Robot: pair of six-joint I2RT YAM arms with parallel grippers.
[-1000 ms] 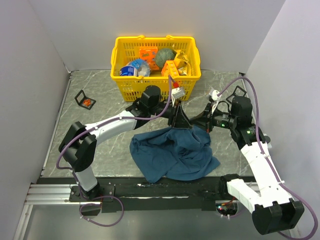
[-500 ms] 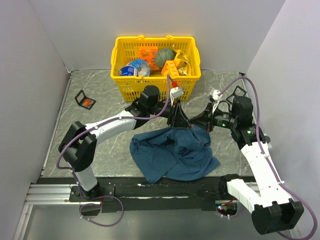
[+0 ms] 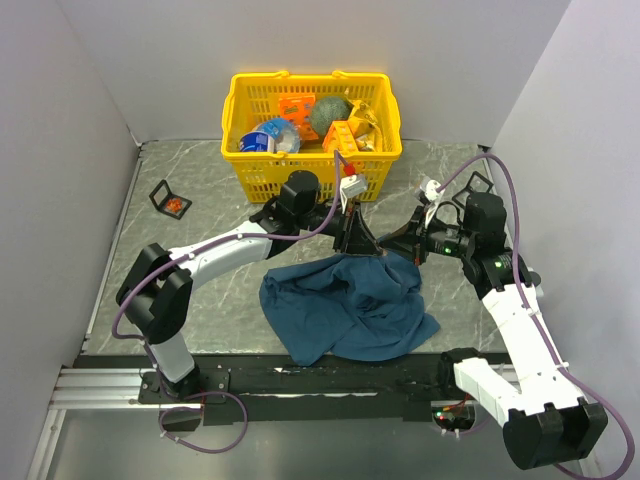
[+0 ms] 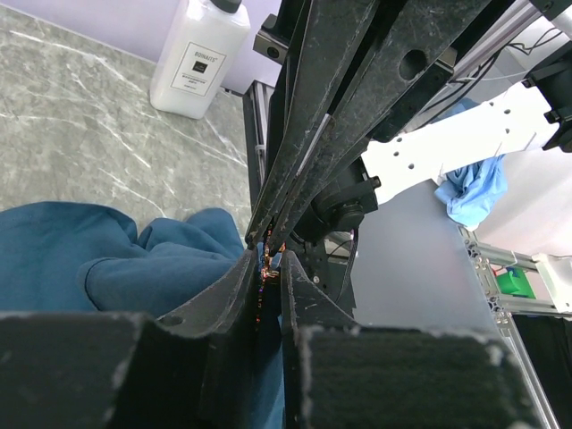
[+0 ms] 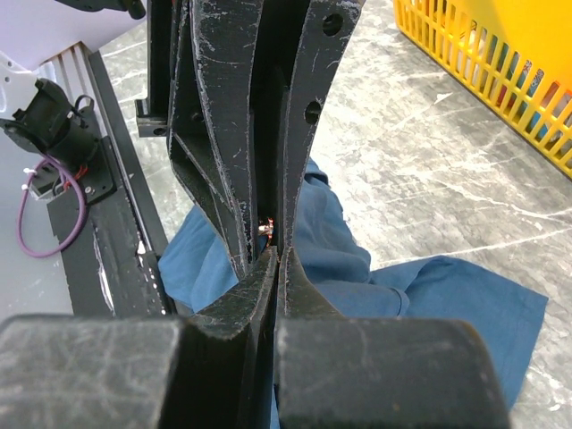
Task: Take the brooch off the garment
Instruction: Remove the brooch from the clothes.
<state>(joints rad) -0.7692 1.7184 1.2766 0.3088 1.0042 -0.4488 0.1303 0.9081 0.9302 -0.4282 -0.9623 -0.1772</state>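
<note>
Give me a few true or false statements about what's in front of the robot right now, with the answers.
1. The basket is yellow and stands beyond the garment. True.
2. The garment is red. False: it is blue.
3. The basket is empty. False: it holds several things.
4. The brooch sits between the left fingers. True.
5. The right fingers stand wide open. False: they are shut.
</note>
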